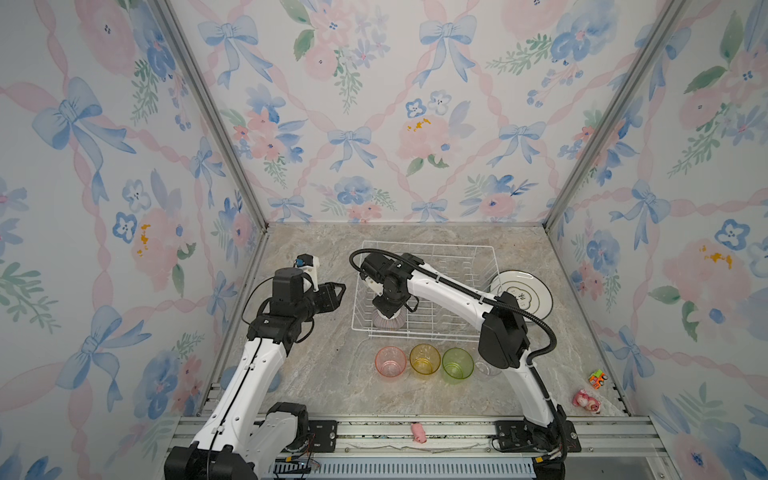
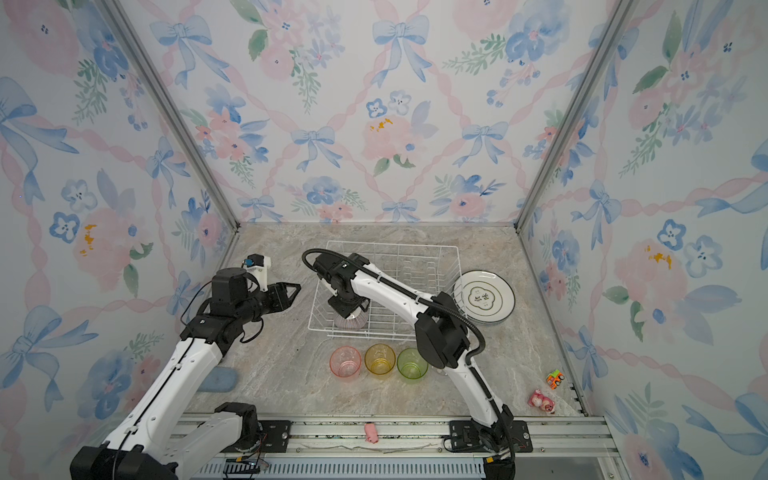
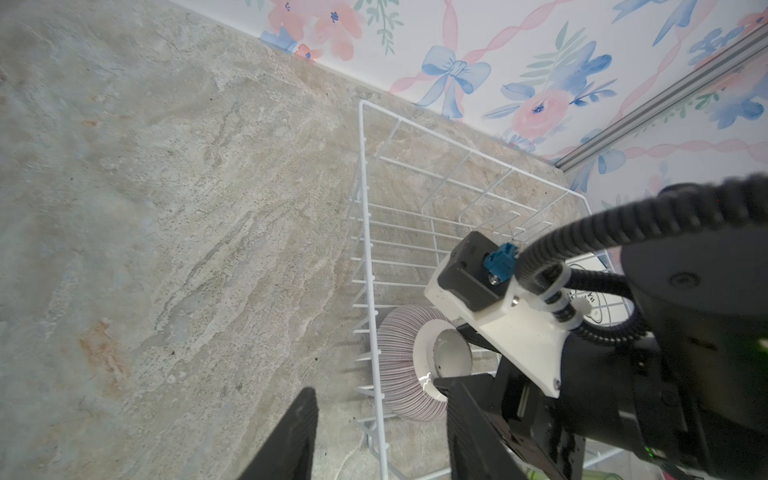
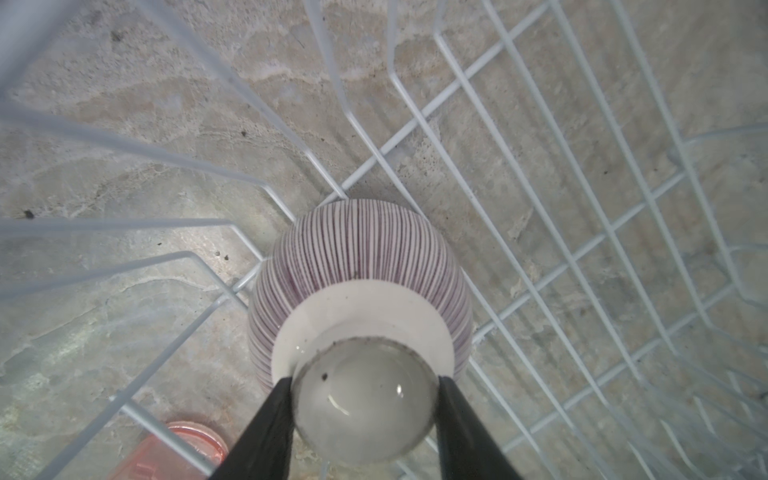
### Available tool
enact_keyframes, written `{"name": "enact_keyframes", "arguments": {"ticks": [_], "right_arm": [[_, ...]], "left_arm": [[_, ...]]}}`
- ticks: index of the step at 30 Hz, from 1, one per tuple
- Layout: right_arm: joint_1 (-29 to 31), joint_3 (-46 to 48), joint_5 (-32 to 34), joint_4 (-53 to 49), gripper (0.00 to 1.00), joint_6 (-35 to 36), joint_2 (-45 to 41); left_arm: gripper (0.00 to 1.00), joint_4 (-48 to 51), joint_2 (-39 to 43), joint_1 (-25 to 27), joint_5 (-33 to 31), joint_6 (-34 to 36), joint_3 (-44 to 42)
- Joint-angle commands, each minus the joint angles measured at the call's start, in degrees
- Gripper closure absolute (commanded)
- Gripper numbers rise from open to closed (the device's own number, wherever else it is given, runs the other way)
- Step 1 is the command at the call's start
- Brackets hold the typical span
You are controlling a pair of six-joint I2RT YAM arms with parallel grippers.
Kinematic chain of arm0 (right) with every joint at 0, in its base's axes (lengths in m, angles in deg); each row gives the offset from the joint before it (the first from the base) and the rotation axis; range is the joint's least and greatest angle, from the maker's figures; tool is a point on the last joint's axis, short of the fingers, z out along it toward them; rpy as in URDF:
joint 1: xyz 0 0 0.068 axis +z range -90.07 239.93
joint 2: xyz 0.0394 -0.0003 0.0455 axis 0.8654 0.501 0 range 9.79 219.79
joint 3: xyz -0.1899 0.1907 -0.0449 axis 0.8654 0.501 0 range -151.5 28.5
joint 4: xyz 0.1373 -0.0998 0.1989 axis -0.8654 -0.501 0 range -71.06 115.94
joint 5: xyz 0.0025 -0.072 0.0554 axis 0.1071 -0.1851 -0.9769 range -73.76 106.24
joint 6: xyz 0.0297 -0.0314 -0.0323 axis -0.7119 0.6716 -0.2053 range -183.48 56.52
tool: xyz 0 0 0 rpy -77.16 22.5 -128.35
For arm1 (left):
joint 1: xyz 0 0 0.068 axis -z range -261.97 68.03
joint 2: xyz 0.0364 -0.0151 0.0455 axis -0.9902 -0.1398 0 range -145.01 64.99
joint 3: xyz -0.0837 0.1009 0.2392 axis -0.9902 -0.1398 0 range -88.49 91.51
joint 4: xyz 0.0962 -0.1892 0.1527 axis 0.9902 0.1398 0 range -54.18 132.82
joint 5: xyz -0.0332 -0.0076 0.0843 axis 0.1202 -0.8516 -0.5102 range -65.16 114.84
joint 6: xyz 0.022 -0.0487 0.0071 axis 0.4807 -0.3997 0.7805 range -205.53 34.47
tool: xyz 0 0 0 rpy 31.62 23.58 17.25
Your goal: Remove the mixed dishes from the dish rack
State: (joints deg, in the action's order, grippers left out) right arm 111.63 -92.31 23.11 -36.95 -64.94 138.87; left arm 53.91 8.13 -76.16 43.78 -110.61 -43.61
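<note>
Robot test cell in a lab, dressed up as a home kitchen. The walls are flat panels w/ pink-and-blue floral bow wallpaper (image 1: 374, 124), held by bare aluminium profile posts (image 1: 211, 112). The marble-look stone tabletop (image 1: 324, 374) ends at a grey aluminium rail (image 1: 374, 434), where two white-and-black robot arms (image 1: 257, 365) are bolted. Kitchen props, e.g. a white wire dish rack (image 1: 453, 266) w/ a pink-striped ribbed bowl (image 1: 385, 321) inside.

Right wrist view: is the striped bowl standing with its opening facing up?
No, the striped bowl sits upside down in the dish rack, its white foot on top between the right gripper's fingers.
</note>
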Motion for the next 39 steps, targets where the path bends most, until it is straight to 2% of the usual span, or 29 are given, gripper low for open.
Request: {"name": "enact_keyframes", "arguments": {"ticks": [1, 8, 13, 17, 23, 27, 31, 34, 39], "right_arm": [[-0.8, 1.3, 2.8, 0.9, 0.69, -0.2, -5.5], [-2.2, 3.9, 3.4, 1.9, 0.7, -0.6, -8.6], [-3.9, 7.7, 1.8, 4.7, 0.7, -1.3, -11.7], [-5.4, 11.3, 0.1, 7.2, 0.71, -1.8, -14.8], [-9.1, 18.6, -4.1, 12.1, 0.72, -3.2, -21.3], [-11.3, 22.6, -6.6, 14.3, 0.72, -4.0, -24.6], [-11.7, 24.0, -7.1, 14.9, 0.72, -4.1, -25.4], [-12.2, 24.9, -8.0, 15.7, 0.73, -4.2, -26.1], [-13.4, 26.6, -10.2, 17.9, 0.73, -5.0, -28.1]], "left_arm": [[0.53, -0.1, -1.2, 0.3, 2.4, 0.8, -0.4], [0.52, -0.1, -6.3, 4.8, 2.9, 0.7, 1.8], [0.49, -2.1, -12.4, 6.1, 8.2, -0.2, 2.5], [0.49, -7.4, -16.2, 6.3, 12.5, -2.0, 1.7], [0.52, -12.6, -21.0, 6.6, 17.3, -3.9, 3.3], [0.59, -12.4, -21.2, 7.1, 17.2, -3.8, 5.8], [0.59, -9.9, -18.2, 7.6, 12.6, -2.6, 8.3], [0.58, -9.8, -18.1, 7.7, 15.7, -3.2, 9.3], [0.58, -10.8, -22.5, 7.7, 19.8, -3.8, 7.9]]}}
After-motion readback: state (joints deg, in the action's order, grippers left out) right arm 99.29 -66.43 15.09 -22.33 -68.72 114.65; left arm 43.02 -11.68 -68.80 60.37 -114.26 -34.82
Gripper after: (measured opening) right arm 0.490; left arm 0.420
